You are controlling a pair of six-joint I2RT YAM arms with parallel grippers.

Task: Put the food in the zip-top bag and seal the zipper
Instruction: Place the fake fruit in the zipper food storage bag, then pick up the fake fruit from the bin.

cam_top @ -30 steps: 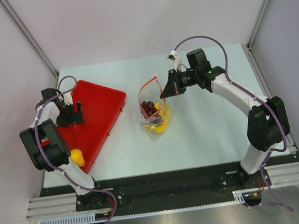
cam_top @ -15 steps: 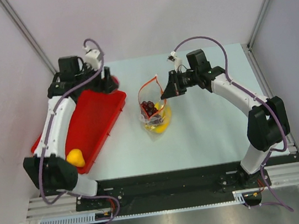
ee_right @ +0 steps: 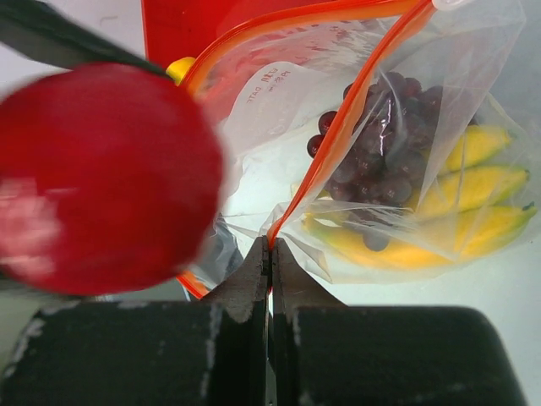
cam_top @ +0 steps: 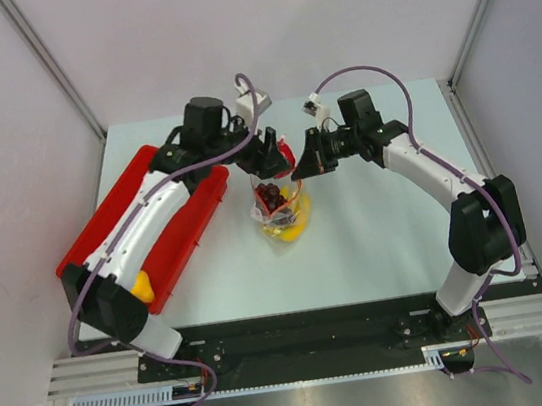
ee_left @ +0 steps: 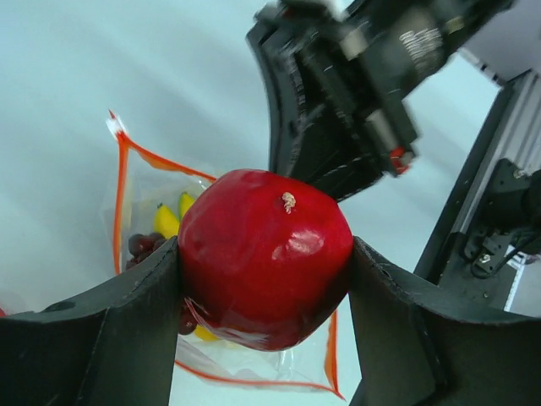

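My left gripper (cam_top: 272,152) is shut on the red round fruit (ee_left: 265,256) and holds it just above the open mouth of the clear zip-top bag (cam_top: 282,206). My right gripper (cam_top: 304,163) is shut on the bag's red-orange zipper strip (ee_right: 338,135) and holds the mouth up and open. The dark purple grape cluster (ee_right: 380,144) and the yellow banana bunch (ee_right: 456,199) lie inside the bag. The red fruit also fills the left of the right wrist view (ee_right: 101,178). A round yellow-orange fruit (cam_top: 140,286) sits at the near end of the red tray (cam_top: 112,220).
The red tray lies at the table's left, partly under my left arm. My two grippers are close together over the bag. Grey frame posts stand at the back corners.
My left arm lifted out of the red tray with the red fruit and swung right, to above the bag's mouth. My right gripper has kept its hold on the bag's edge.
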